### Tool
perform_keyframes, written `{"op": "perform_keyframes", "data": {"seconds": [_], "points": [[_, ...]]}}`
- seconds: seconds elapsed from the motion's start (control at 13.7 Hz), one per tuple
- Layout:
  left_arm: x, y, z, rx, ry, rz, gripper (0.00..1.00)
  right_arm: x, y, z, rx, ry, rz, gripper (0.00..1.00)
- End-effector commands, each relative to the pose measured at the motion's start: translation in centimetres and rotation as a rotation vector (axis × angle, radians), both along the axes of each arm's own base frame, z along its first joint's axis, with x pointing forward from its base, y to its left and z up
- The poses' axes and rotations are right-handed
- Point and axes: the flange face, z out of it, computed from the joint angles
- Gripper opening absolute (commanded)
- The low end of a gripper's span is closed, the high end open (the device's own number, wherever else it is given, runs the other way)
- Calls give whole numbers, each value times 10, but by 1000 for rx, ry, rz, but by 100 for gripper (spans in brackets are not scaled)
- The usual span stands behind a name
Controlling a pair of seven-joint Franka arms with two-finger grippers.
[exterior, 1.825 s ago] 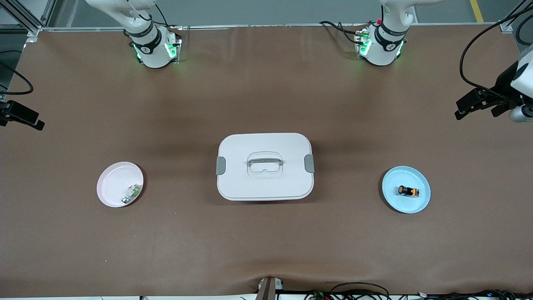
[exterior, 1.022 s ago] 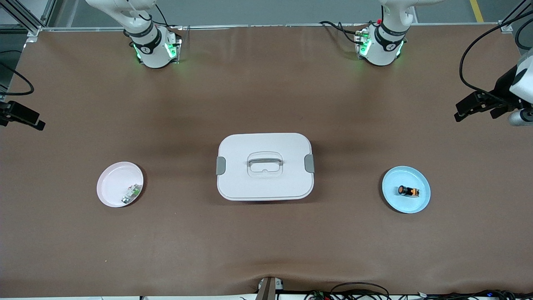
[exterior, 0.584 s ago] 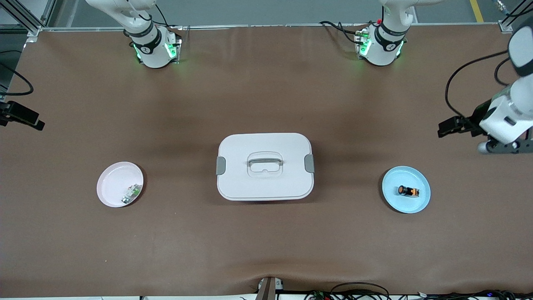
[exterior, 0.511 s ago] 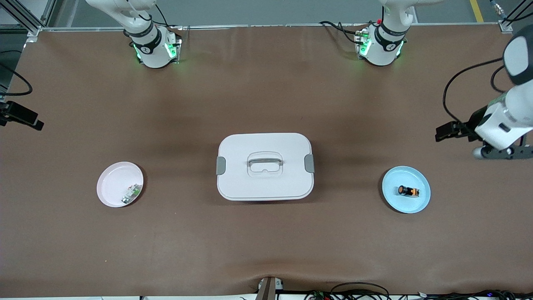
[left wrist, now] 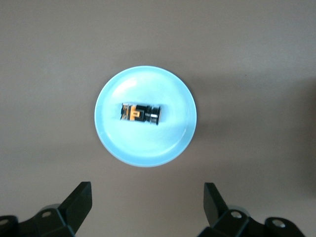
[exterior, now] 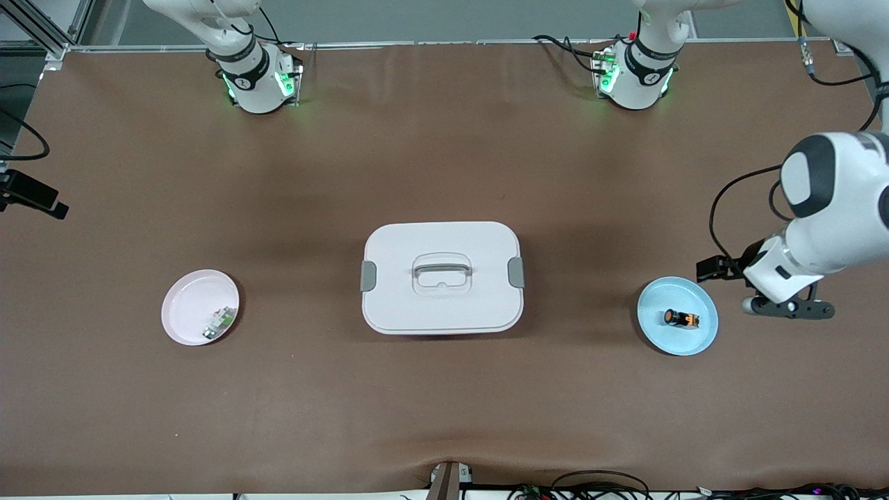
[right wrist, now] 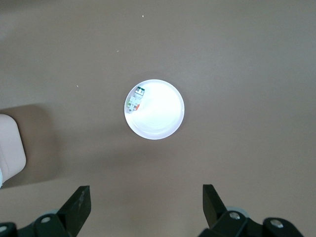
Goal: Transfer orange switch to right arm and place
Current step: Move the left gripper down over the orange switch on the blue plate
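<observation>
From the front, the orange switch [exterior: 680, 319] lies on its side in the pale blue plate [exterior: 657, 335] toward the left arm's end of the table, its long axis along the table's length, the round orange face turned toward the white lidded box [exterior: 442, 277] at the middle; the left arm's wrist [exterior: 788, 274] hangs over the table just beside that plate, its fingers in sight here; a pink plate [exterior: 187, 310] with a small white-and-green part [exterior: 218, 323] sits toward the right arm's end; the right arm waits at the table's edge, only a black piece [exterior: 31, 194] of it showing. In the left wrist view, the left gripper [left wrist: 148, 207] is spread wide and empty, above the blue plate [left wrist: 148, 148] and switch [left wrist: 140, 113]. In the right wrist view, the right gripper [right wrist: 145, 205] is likewise spread wide and empty, high over the pink plate [right wrist: 160, 118], with a corner of the box [right wrist: 11, 150] in sight.
</observation>
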Motion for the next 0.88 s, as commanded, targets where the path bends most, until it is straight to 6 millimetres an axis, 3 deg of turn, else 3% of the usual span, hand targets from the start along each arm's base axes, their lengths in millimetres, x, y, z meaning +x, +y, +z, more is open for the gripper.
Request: {"op": "perform_keyframes", "data": {"seconds": [0.0, 0.36, 0.51, 0.8], "points": [[8, 0, -25, 6, -6, -77, 100, -8, -20, 4, 38, -26, -34, 100], [21, 12, -78, 1, -26, -133, 100, 7, -42, -21, 76, -12, -74, 100], [23, 30, -89, -2, -20, -138, 100, 8, -47, -24, 76, -9, -82, 100], [26, 40, -114, -20, -3, -159, 100, 8, -46, -22, 68, -13, -77, 100]]}}
